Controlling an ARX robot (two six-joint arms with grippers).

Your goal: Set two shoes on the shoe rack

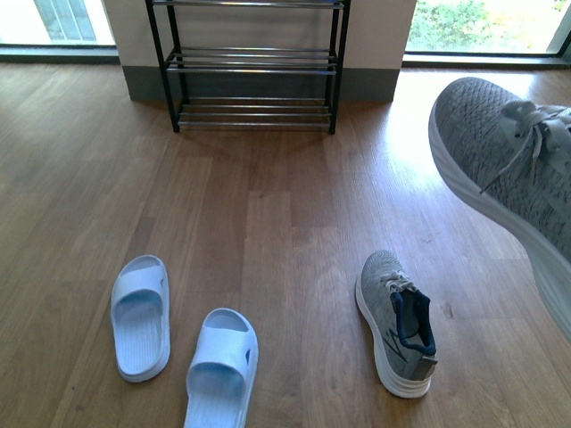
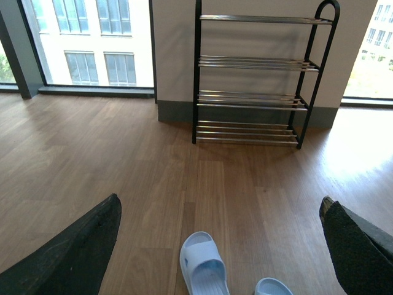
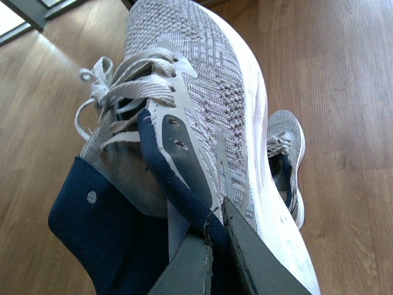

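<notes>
While the right end effector (image 3: pixel 215 220) clamps the navy collar of one grey sneaker (image 1: pixel 504 165), holding it off the wooden floor (image 1: pixel 268 214), the left end effector (image 2: pixel 219 203) hangs with its jaws spread wide. The second sneaker (image 1: pixel 397 323) and two pale slides (image 1: pixel 141 316) lie on the floor, well apart from the shoe rack (image 1: pixel 254 64).

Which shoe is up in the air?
The grey sneaker on the right, held by the right gripper, jaws pinching its collar. Its twin sneaker and both pale slides sit flat on the floor.
</notes>
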